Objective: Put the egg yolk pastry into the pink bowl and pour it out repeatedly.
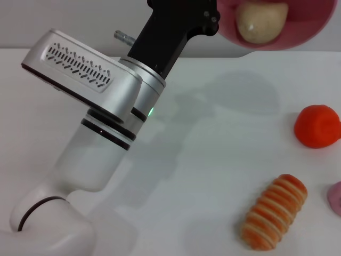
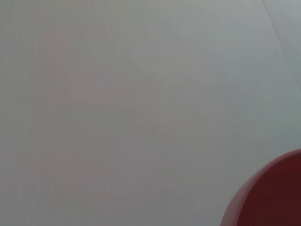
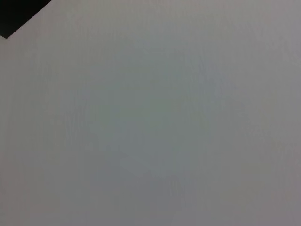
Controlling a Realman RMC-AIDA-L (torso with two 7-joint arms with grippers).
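Note:
The pink bowl (image 1: 314,26) hangs above the white table at the top of the head view, cut off by the picture's edge, and throws a shadow on the table below. The egg yolk pastry (image 1: 261,22), a pale beige lump, lies inside it. My left arm reaches up from the lower left, and its black left gripper (image 1: 216,18) meets the bowl's rim and holds it up. A curved piece of the pink bowl (image 2: 273,197) shows in a corner of the left wrist view. The right gripper is out of view; the right wrist view shows only bare surface.
An orange-red rounded object (image 1: 317,126) sits on the table at the right. An orange-and-cream striped roll (image 1: 273,212) lies near the front right. A small pink thing (image 1: 335,197) peeks in at the right edge. The white table (image 1: 213,160) spreads across the middle.

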